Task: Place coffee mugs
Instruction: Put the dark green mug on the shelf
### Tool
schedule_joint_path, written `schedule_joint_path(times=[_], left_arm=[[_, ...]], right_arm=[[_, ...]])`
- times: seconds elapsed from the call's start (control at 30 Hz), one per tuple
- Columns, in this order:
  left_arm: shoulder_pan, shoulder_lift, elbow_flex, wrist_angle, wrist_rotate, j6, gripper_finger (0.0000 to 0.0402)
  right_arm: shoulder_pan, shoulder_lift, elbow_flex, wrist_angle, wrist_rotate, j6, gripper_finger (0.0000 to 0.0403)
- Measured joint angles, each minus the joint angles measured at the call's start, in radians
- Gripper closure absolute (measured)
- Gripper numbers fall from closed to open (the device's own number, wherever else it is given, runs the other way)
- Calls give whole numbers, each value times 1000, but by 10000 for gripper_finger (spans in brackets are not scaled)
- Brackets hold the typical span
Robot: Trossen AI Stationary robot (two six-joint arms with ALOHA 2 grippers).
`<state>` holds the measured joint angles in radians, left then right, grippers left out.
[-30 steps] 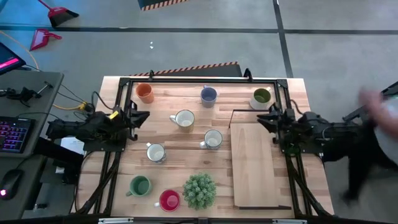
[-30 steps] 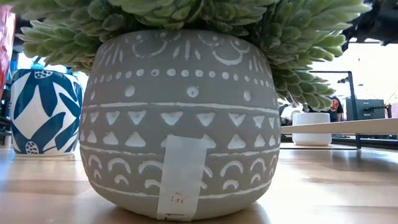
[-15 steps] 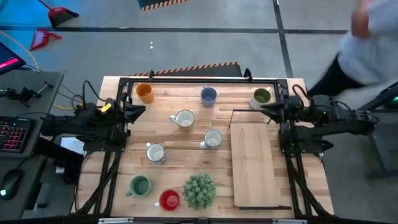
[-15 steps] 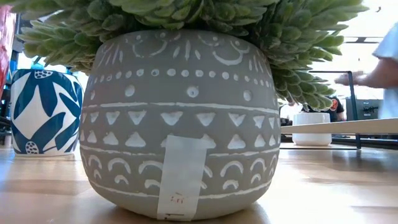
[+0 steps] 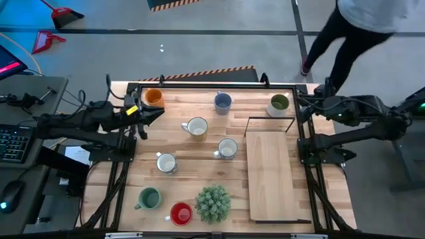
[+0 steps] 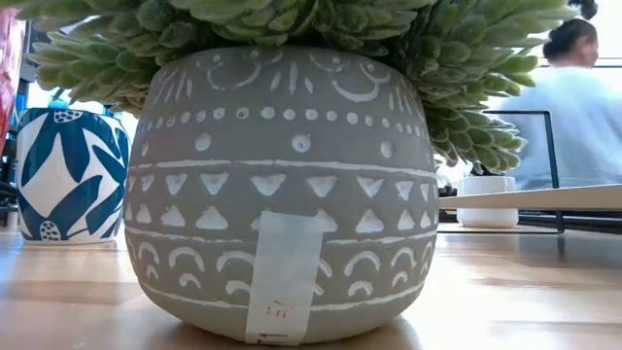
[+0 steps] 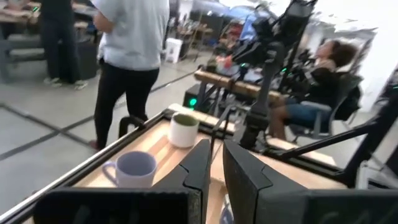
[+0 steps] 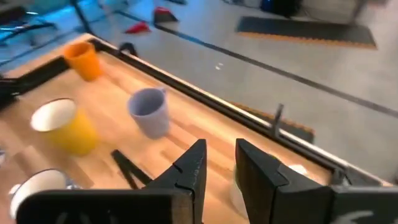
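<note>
Coffee mugs sit scattered over the wooden table (image 5: 199, 159), none yet lifted: the orange mug (image 5: 155, 98), the blue-grey mug (image 5: 222, 101) and the olive green mug (image 5: 279, 103) along the far edge, two whitish mugs (image 5: 196, 127) and a yellow mug in the middle, and the green mug (image 5: 149, 198) and red mug (image 5: 180, 213) at the near edge beside the spiky plant (image 5: 213, 202). The raised wooden board (image 5: 269, 172) on the right half is bare, so I judge that to be the likely destination, though I cannot be sure. I read this as the reach phase, before any grasp. My left gripper (image 5: 147, 115) hangs just beside the orange mug, its fingers (image 7: 200, 163) nearly together with only a thin slit between them and nothing held. My right gripper (image 5: 307, 105) hovers near the olive green mug at the far right corner, its fingers (image 8: 193, 163) a little apart around empty air. Next I need to spread a pair of fingers wider than a mug wall, line up over a rim and come down. A person (image 5: 355, 30) walks close behind the table's far right corner, so I would keep the right arm's swing tight.
</note>
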<state>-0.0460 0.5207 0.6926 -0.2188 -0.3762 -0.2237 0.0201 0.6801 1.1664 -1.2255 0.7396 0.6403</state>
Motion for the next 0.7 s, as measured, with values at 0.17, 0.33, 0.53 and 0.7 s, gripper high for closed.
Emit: schedule_joint_path(times=[0.17, 0.33, 0.53, 0.7], left_arm=[[0, 25, 10, 4, -34, 15, 366], [0, 16, 10, 5, -36, 16, 366], [0, 16, 10, 6, -36, 15, 366], [0, 26, 10, 5, -37, 8, 366]], right_arm=[[-102, 69, -3, -19, 49, 27, 310], [-243, 191, -3, 3, -18, -87, 271], [-460, 338, -3, 101, -154, -194, 234], [-665, 433, -3, 155, -375, -178, 240]])
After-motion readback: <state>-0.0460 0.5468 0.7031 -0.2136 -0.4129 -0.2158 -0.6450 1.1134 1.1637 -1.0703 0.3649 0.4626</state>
